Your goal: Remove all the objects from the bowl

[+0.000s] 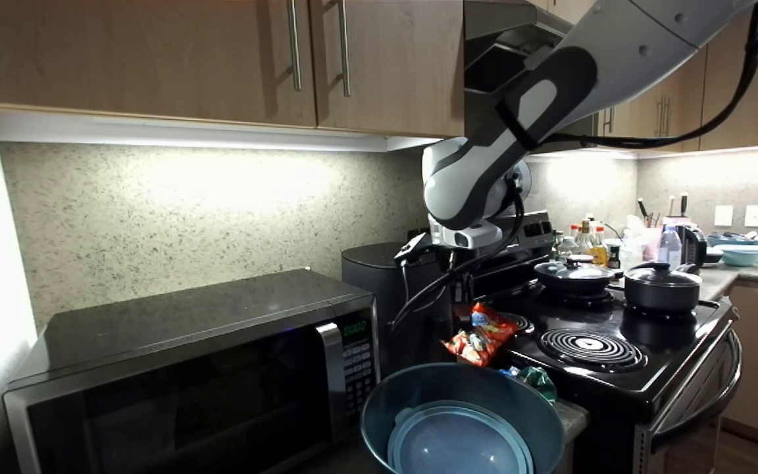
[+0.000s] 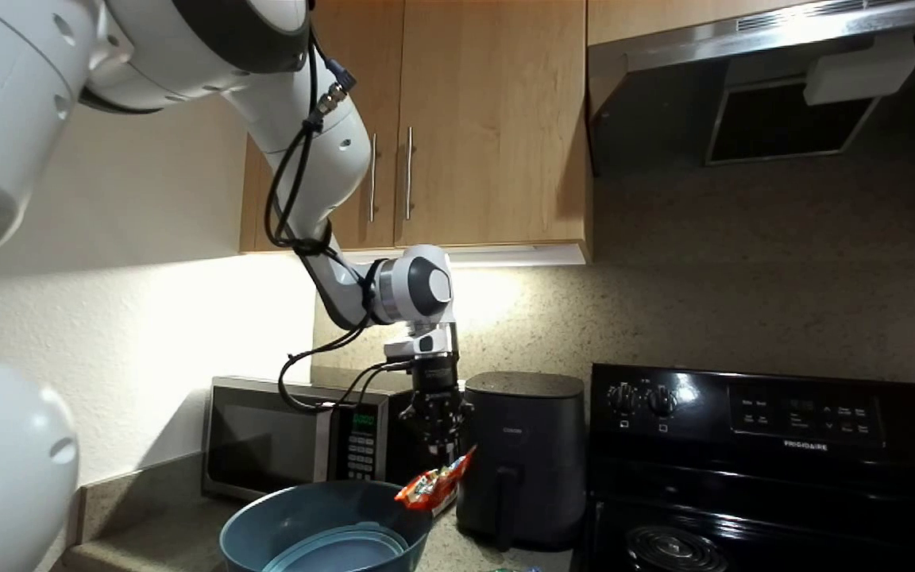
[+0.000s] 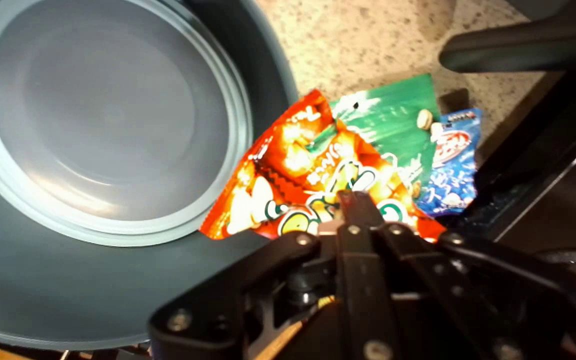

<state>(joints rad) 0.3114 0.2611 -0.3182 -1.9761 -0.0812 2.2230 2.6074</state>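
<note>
Holds the red-orange packet (image 3: 308,175) pinched in the fingers (image 3: 362,210), hanging below, low end tilted toward the bowl (image 3: 53,290), higher than the green packet (image 3: 393,115) and blue packet (image 3: 455,167) on the tabletop (image 3: 368,42); probably calls for lowering clear of the bowl.

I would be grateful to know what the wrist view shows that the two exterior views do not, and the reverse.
Only the wrist view: most of the printed front of the small, shiny blue packet.
Only the exterior views: the boxy black-and-silver microwave and the metal-handled wooden wall cabinets.
Shared: the large, round, plastic-looking blue bowl and the shiny, crinkly red-orange packet, held in the closed jaws.
</note>
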